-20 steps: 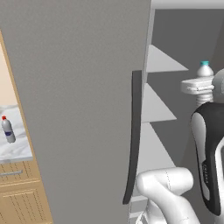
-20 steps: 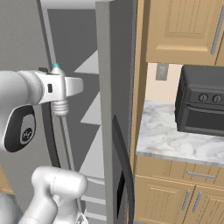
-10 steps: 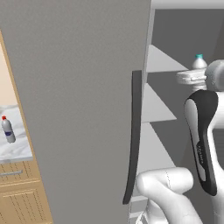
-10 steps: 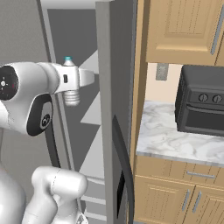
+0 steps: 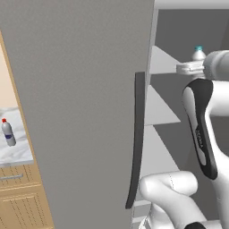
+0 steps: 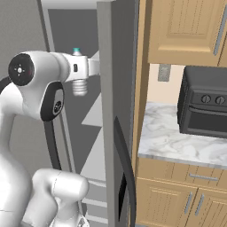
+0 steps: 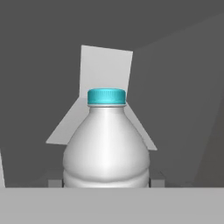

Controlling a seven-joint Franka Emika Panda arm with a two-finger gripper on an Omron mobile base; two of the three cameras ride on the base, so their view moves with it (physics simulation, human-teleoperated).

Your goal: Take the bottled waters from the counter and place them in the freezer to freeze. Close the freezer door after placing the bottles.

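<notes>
since a second ago the arm has lifted the teal-capped bottle higher and carried it deeper into the open freezer.

left base view: the closed fridge door point(image 5: 85, 112) stands across the middle, its dark bar handle point(image 5: 136, 138) running top to bottom. at about 2 o'clock the teal-capped bottle point(image 5: 198, 53) stands upright, cap toward 12 o'clock, just above the white wrist. the freezer point(image 5: 170, 89) has grey walls and white shelves. at 9 o'clock the red-capped bottle point(image 5: 7, 133) stands upright on the marble counter point(image 5: 18, 150).

right base view: the bottle's cap shows at 11 o'clock and its ribbed base hangs below the wrist, long axis vertical. a black toaster oven point(image 6: 205, 107) sits at 3 o'clock.

hand view: the bottle fills the centre, cap toward 12 o'clock. the gripper point(image 7: 106, 183) is clamped wide around its body, a finger point(image 7: 156, 179) showing either side, with a white shelf behind.
</notes>
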